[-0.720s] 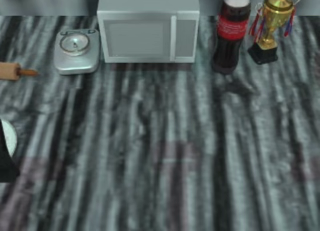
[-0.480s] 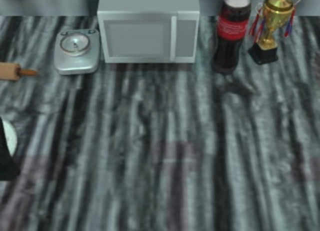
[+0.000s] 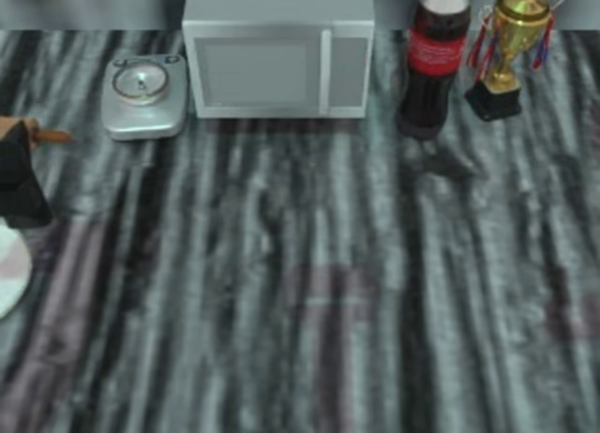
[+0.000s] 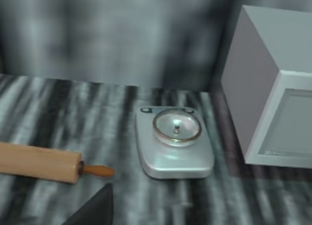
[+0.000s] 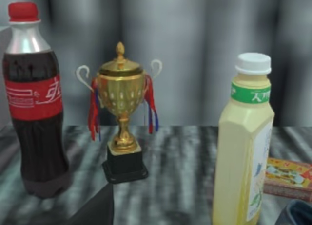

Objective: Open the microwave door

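Note:
The microwave [image 3: 278, 49] stands at the back middle of the table, its door [image 3: 258, 73] shut flat, with the narrow control panel [image 3: 348, 71] to the door's right. My left gripper [image 3: 19, 180] is at the table's far left edge, well left of the microwave and over the rolling pin's end. The left wrist view shows the microwave [image 4: 265, 84] and its door [image 4: 292, 130] ahead; one dark finger [image 4: 95, 210] shows with bare table beside it, so the jaws stand apart and hold nothing. My right gripper [image 5: 139, 220] is outside the top view and likewise apart and holding nothing.
A silver scale [image 3: 142, 96] sits left of the microwave, a rolling pin [image 3: 37, 133] beyond it. Right of the microwave stand a cola bottle [image 3: 433, 58] and gold trophy [image 3: 511, 44]. The right wrist view adds a yellow bottle [image 5: 243, 142] and a flat box [image 5: 287, 178].
My left arm has moved along the left edge toward the back of the table and now covers part of the rolling pin. The microwave door has not moved.

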Robot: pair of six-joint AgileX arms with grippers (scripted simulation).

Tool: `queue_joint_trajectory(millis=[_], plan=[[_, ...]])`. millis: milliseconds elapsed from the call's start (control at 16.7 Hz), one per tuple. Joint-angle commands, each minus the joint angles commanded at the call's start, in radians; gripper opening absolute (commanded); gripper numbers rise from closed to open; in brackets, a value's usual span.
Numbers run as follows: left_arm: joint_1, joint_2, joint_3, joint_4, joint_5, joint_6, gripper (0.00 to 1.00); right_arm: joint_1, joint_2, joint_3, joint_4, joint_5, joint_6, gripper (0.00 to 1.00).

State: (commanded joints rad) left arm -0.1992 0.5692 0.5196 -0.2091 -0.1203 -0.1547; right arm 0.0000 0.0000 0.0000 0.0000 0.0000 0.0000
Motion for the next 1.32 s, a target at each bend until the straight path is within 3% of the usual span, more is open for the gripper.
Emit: queue_joint_trajectory(millis=[720,1020,1320], plan=[[-0.37,1.284,1.098,-0.334,-0.222,-0.331,1.0,0.0,0.0,0.0,0.0,0.0,0.0,1.0],[-0.462,1.574,1.333,-0.44,-0.279,-0.403,1.0,0.0,0.0,0.0,0.0,0.0,0.0,1.0],[-0.481,1.63,1.384,-0.465,-0.291,-0.417,1.0,0.0,0.0,0.0,0.0,0.0,0.0,1.0]])
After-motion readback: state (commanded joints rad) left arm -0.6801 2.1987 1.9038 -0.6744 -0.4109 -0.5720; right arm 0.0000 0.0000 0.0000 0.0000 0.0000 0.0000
